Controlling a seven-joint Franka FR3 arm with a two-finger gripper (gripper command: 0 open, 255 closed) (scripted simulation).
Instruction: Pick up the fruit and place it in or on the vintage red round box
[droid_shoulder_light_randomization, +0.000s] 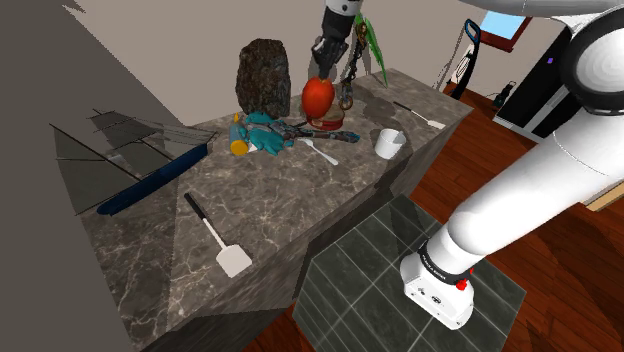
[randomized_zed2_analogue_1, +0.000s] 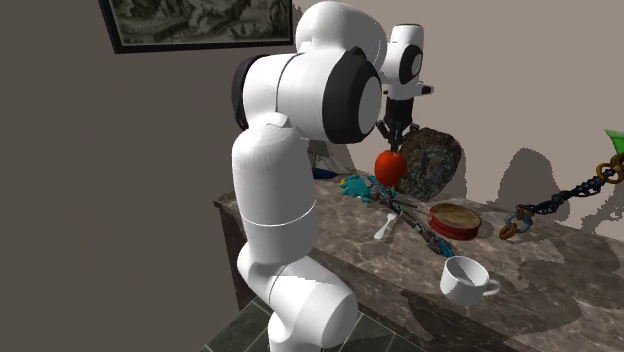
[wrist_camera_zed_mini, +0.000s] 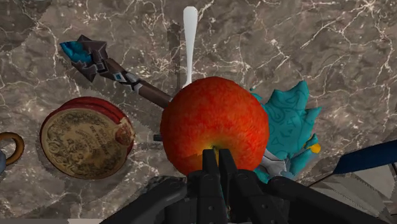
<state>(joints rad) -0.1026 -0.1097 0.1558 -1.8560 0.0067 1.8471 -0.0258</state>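
apple: red-orange round apple (wrist_camera_zed_mini: 213, 124), in the air above the grey marble countertop (droid_shoulder_light_randomization: 280, 200), touching nothing on it; hangs under the hand over the middle of the countertop
gripper: black two-finger gripper (wrist_camera_zed_mini: 218, 154) pinching the apple at its top, fingers (wrist_camera_zed_mini: 209, 167) nearly together over the stem dip; points straight down
box: round red box with a brownish patterned lid (wrist_camera_zed_mini: 86, 137), flat on the countertop, lid on; off to one side of the apple, not under it; seen in the second exterior view (randomized_zed2_analogue_1: 453, 220) toward the wall-side edge
under the apple: white spoon (wrist_camera_zed_mini: 189, 38), dark sceptre with a teal spiked head (wrist_camera_zed_mini: 114, 70) and teal spiky figure (wrist_camera_zed_mini: 289, 133) all lie on the marble, partly hidden by the fruit
sceptre vs box: shaft runs just beside the box rim; touching or not, cannot tell
rock: dark rough rock (droid_shoulder_light_randomization: 264, 75) upright at the wall-side edge, left of the apple in the shoulder view
cup: white cup (droid_shoulder_light_randomization: 389, 142) upright near the edge facing the stand, well apart from the box
spatula: white spatula with a black handle (droid_shoulder_light_randomization: 215, 235) flat near the corner at the shoulder view's lower left
blue object: long dark blue object (droid_shoulder_light_randomization: 150, 180) lying along the wall-side edge
chain: brown and dark chain (randomized_zed2_analogue_1: 550, 205) hanging above the countertop past the box
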